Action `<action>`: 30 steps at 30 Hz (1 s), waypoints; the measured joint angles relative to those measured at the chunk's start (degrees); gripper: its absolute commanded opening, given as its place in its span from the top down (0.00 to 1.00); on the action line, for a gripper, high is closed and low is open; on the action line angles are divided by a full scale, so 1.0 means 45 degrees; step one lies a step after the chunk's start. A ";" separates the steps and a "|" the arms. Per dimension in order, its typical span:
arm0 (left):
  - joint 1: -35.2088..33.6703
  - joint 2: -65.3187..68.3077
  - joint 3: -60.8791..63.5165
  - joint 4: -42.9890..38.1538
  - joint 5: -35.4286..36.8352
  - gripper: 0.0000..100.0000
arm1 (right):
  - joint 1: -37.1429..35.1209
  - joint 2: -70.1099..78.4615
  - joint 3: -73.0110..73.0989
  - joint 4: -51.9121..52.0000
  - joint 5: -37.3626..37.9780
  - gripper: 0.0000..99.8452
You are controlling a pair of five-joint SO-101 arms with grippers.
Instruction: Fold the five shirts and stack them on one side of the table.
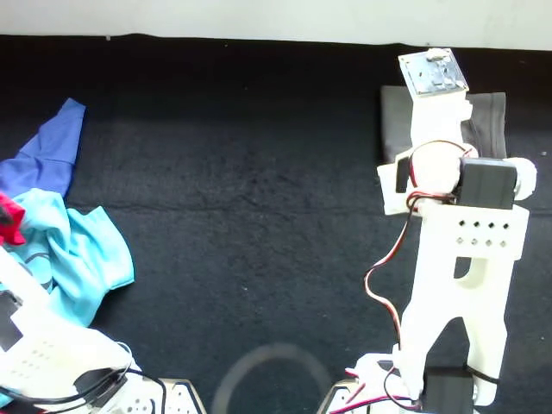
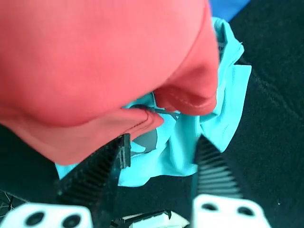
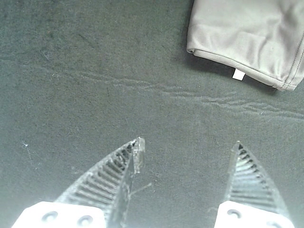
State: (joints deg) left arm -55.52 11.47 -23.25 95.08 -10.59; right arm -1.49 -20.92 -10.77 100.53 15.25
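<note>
At nine o'clock on the black table cover (image 1: 259,172), seen from above, three unfolded shirts lie heaped together. A blue shirt (image 1: 47,155) stretches toward ten o'clock, and a cyan shirt (image 1: 82,254) spreads out toward eight o'clock. A small bit of a red shirt (image 1: 7,220) sits at the very edge, against the other two. The white left arm (image 1: 39,345) rises from the seven o'clock corner and overlaps the near edge of the cyan shirt. Its left gripper (image 2: 164,140) hangs over this heap with the jaws parted, grasping nothing. From the wrist, the red shirt bulks large and close, with its stitched hem just beside one jaw, though whether they touch cannot be told. Rumpled cyan cloth shows in the gap between the jaws, and a corner of blue lies beyond it. The right arm (image 1: 466,259) stands from five o'clock and reaches toward two o'clock. A folded grey shirt (image 1: 490,112) lies flat there near the far edge, partly hidden under the arm's wrist. The right gripper (image 3: 188,142) is spread wide and empty above bare, lightly wrinkled cover. The grey shirt lies near but clearly apart from its tips, with a small white tag (image 3: 239,74) poking out from the folded hem.
</note>
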 measured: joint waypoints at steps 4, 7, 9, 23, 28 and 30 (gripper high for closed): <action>-0.0059 0.0000 0.1192 -0.1094 0.0020 0.76 | 0.0000 0.0000 0.0000 0.0000 0.0000 0.72; -0.0371 0.0000 0.1973 -0.1895 0.0020 0.76 | 0.0000 0.0000 0.0000 0.0000 0.0000 0.72; -0.0606 0.0000 0.2462 -0.2403 0.0039 0.76 | 0.0000 0.0000 0.0000 0.0000 0.0000 0.72; -0.1797 0.0000 0.3126 -0.3497 -0.0762 0.99 | 0.0000 -0.0020 0.0117 0.0000 0.0000 0.72; -0.1172 0.0000 0.2462 -0.2891 -0.0527 0.99 | 0.0000 -0.0020 0.1289 -0.0020 0.0000 0.72; -0.0469 -0.0313 0.1719 -0.2208 -0.0137 0.99 | 0.0000 -0.0039 0.1973 -0.0254 0.0000 0.72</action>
State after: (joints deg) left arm -57.63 10.07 -15.52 85.14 -11.21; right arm -1.49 -21.10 -1.89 99.38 15.25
